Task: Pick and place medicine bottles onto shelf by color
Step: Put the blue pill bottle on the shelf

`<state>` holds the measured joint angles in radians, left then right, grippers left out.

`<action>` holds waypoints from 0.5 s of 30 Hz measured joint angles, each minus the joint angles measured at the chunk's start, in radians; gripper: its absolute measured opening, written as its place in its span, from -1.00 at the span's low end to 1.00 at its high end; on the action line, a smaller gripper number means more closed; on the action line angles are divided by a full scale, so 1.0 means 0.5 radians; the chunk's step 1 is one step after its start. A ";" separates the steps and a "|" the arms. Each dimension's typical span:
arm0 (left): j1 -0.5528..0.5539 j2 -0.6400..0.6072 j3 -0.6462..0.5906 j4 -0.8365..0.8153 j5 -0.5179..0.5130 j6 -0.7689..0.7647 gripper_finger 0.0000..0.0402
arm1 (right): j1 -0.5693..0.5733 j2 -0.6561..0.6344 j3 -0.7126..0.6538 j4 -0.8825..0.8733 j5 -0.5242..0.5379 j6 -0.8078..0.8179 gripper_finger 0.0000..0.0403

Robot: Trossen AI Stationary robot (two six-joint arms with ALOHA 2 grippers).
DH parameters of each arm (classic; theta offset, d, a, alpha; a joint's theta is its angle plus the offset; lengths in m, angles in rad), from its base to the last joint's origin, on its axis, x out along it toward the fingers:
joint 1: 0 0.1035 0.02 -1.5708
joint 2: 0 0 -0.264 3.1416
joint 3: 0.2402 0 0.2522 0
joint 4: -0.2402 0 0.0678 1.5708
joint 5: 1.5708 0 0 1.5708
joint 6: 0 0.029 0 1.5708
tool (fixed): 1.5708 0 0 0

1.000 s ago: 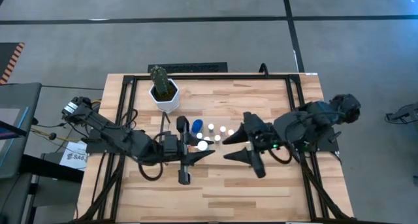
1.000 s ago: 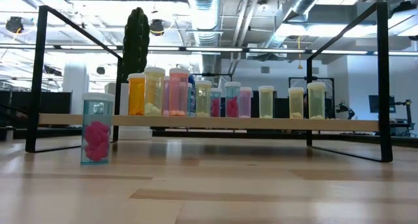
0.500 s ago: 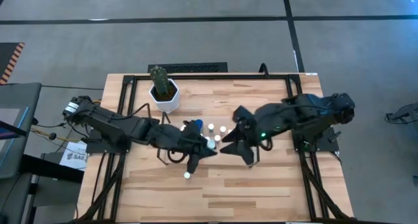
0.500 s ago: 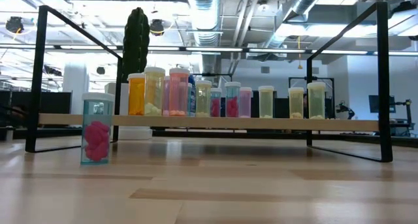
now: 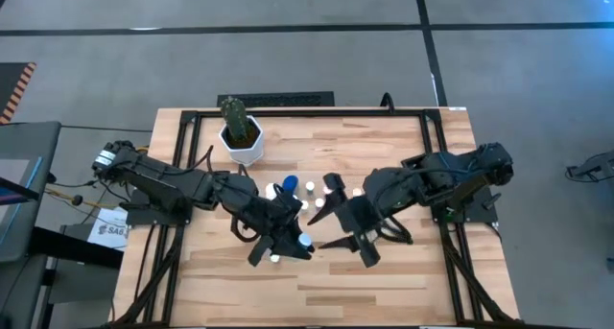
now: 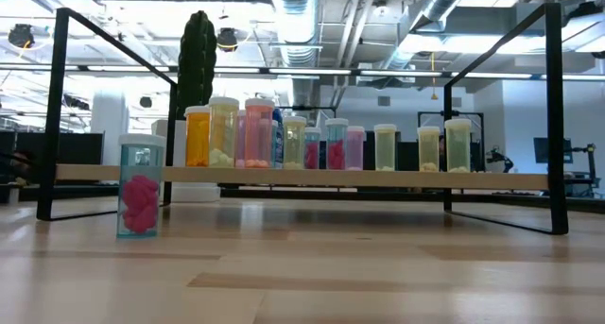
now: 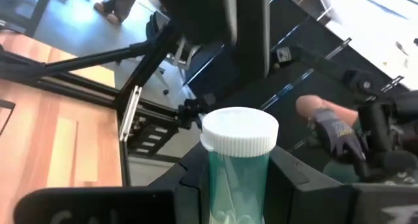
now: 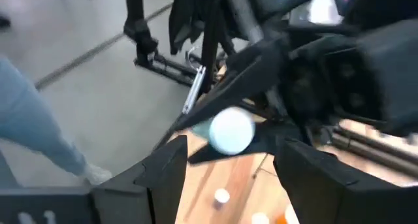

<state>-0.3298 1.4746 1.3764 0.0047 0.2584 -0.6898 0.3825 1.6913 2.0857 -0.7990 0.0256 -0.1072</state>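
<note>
My left gripper (image 5: 291, 239) is shut on a teal bottle with a white cap (image 7: 239, 136), held above the table's middle. My right gripper (image 5: 324, 227) stands open just right of it, its fingertips just short of the cap (image 8: 230, 131). A pink-filled bottle (image 6: 140, 185) stands on its base on the table, its white cap (image 5: 275, 257) showing from above. Several bottles stand in a row on the shelf (image 6: 378, 179), among them a blue-capped one (image 5: 290, 187). My left gripper pinches the teal bottle's body (image 7: 238, 185) just below the cap, between its two fingers. The fingers lie level and across the bottle. The capped end sticks up above the fingers. The bottle is lifted clear of the table.
A white pot with a cactus (image 5: 242, 137) stands at the far left of the table. Black frame bars (image 6: 556, 116) rise at the shelf's ends. The near half of the table (image 5: 384, 291) is bare wood. A person's leg (image 8: 26, 119) shows in the room beyond.
My left gripper has rolled and carried the teal bottle toward the table's near edge. My right gripper has rolled too and come left and nearer, so that its fingers now stand just short of the bottle's cap.
</note>
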 joint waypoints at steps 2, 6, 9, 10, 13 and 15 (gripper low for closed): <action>0.001 0.000 0.000 0.037 0.036 -0.024 -0.64 | 0.015 0.009 -0.004 0.014 0.001 -0.125 0.27; -0.001 0.001 0.000 0.032 0.051 -0.059 -0.64 | 0.017 0.042 -0.004 0.080 0.000 -0.210 0.27; -0.001 0.001 0.000 0.041 0.050 -0.060 -0.64 | 0.002 0.062 -0.002 0.110 0.000 -0.224 0.27; -0.001 0.001 0.000 0.041 0.050 -0.062 -0.64 | -0.002 0.064 -0.002 0.095 -0.001 -0.228 0.27; 0.001 0.001 0.000 0.046 0.050 -0.064 -0.64 | -0.013 0.067 -0.003 0.103 -0.004 -0.230 0.27; 0.000 0.001 0.000 0.048 0.050 -0.065 -0.64 | -0.028 0.064 -0.003 0.118 -0.016 -0.229 0.27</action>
<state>-0.3298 1.4750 1.3766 0.0286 0.2834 -0.7223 0.3683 1.7233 2.0842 -0.7398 0.0177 -0.2218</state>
